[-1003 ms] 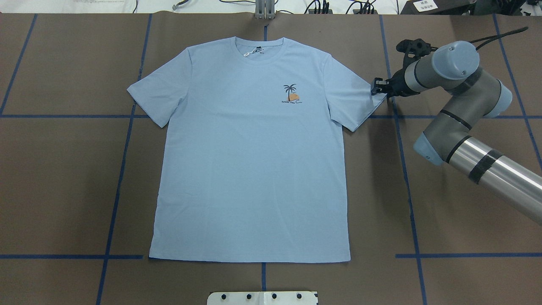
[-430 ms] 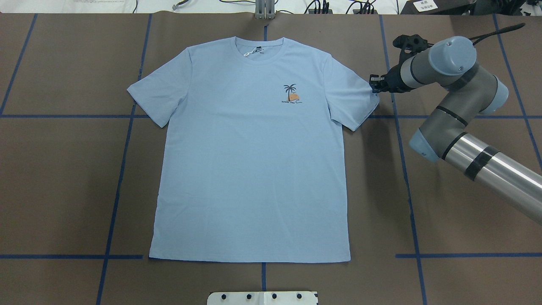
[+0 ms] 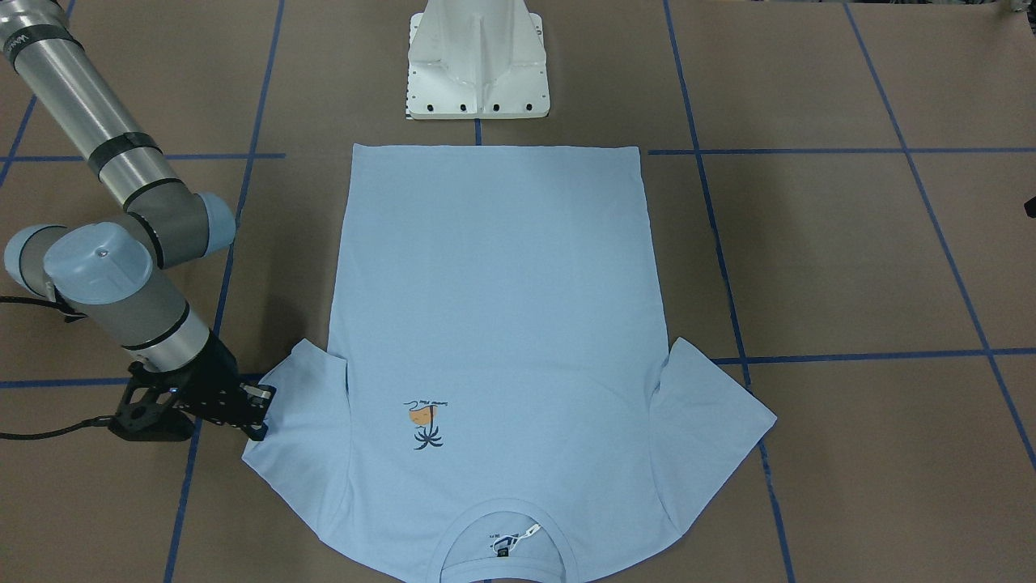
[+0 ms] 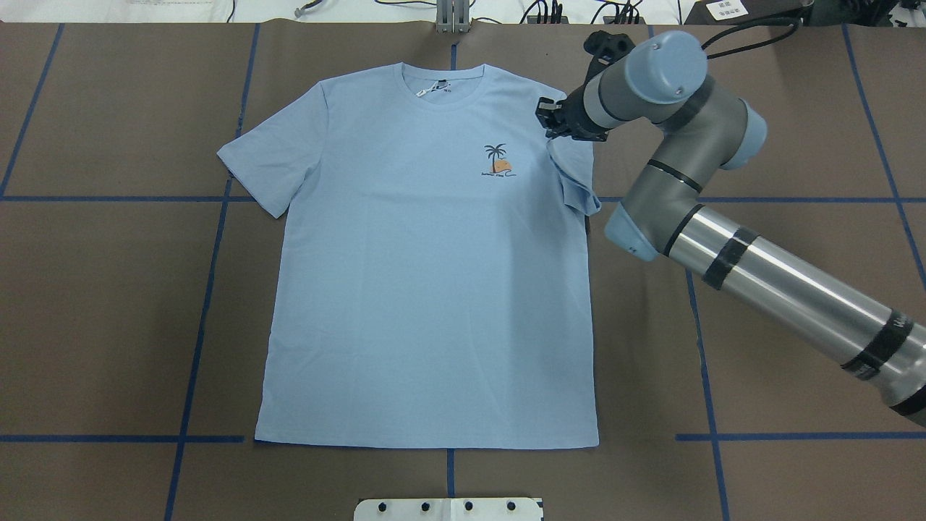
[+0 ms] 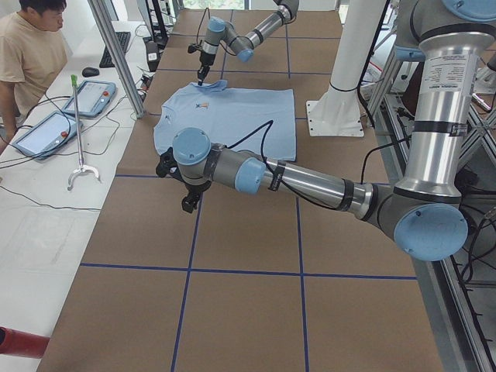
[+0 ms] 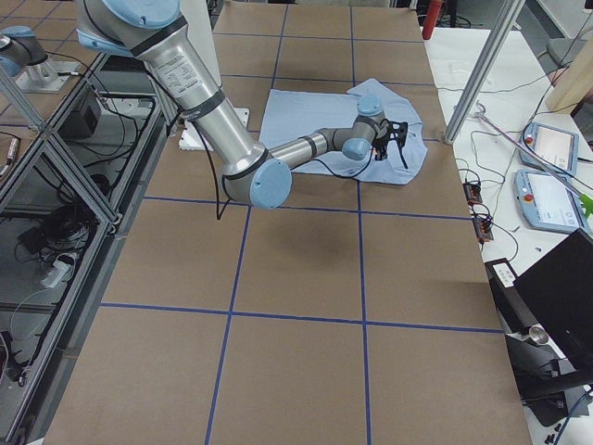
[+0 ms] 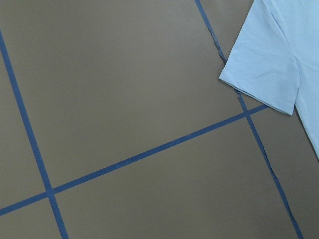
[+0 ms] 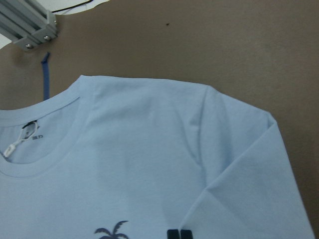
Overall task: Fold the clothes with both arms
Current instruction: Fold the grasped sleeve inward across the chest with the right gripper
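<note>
The T-shirt is plain light blue, with a small chest print of a navy palm over an orange patch, a dark neck label and a white tag. The table is brown, crossed by a grid of blue tape lines. The right arm is silver-grey with pale blue joint caps and black bands; the right hand is black. The pedestal base is white.
</note>
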